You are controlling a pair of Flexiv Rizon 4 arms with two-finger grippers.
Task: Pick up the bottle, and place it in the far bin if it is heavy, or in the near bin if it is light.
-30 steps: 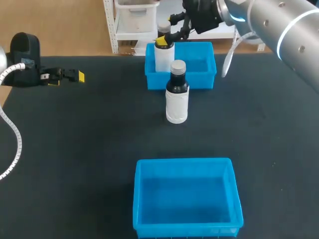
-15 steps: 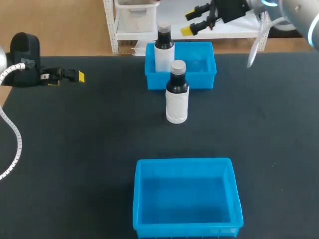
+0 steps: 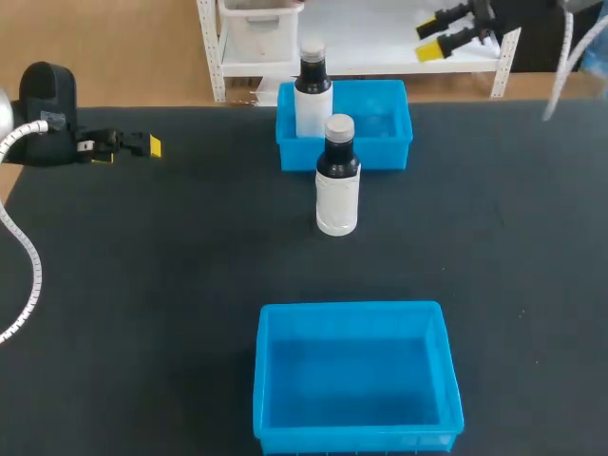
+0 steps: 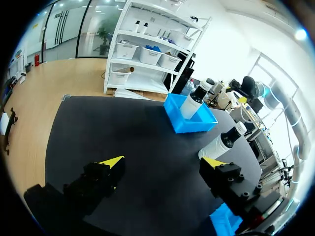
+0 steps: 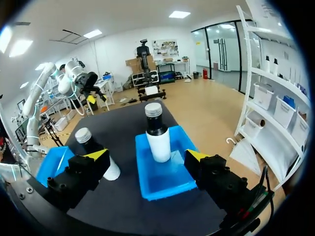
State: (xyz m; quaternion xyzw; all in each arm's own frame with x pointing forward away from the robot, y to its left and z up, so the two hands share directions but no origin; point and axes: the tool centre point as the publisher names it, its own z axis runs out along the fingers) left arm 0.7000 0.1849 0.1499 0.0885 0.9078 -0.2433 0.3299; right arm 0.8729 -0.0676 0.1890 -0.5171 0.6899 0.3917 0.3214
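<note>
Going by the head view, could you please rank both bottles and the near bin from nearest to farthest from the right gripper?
From the right gripper:
1. Rear bottle, inside the far bin.
2. Front bottle, mid-table.
3. Near bin, at the front.

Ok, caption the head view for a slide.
One bottle in the far bin, second bottle on the table, near bin empty, right gripper open.

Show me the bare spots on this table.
Bare table lies left of the near bin, right of both bins, and between the standing bottle and near bin. Crowded: the far bin, a second bottle inside, the standing bottle just before it.
</note>
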